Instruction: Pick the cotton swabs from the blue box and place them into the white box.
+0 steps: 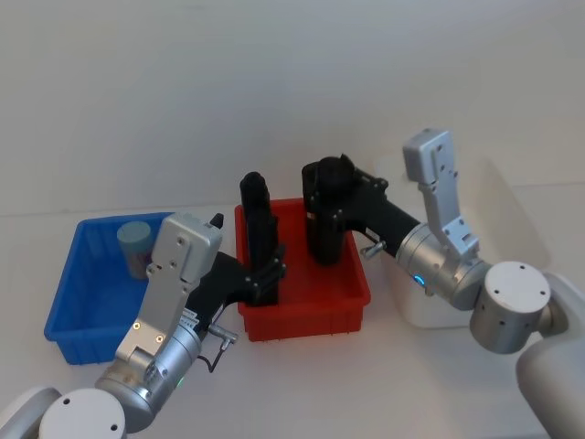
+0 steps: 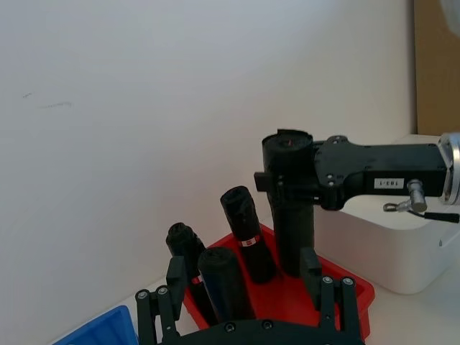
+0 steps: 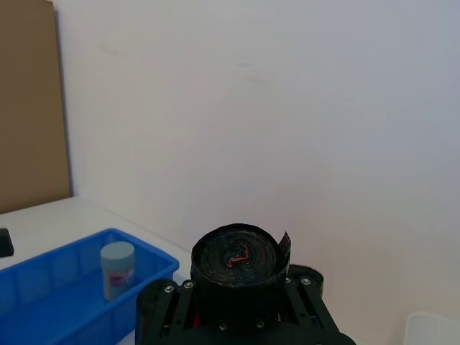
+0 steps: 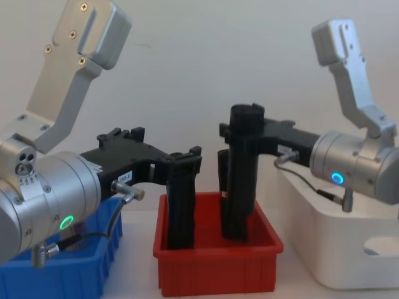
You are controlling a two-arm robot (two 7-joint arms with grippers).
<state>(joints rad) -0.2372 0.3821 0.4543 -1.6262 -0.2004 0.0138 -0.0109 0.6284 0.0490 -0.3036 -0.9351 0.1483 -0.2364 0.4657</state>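
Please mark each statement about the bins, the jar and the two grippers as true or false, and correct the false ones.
1. A cotton swabs jar stands in the blue box. True.
2. The right gripper holds a tall black roll over the red bin. True.
3. The left gripper is inside the blue box. False: it is at the red bin, closed on a black roll.
4. The red bin stands to the right of the white box. False: it stands between the blue and white boxes.

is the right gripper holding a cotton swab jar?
No, the right gripper is shut on a tall black roll lifted off the red bin's floor; the swab jar sits in the blue box.
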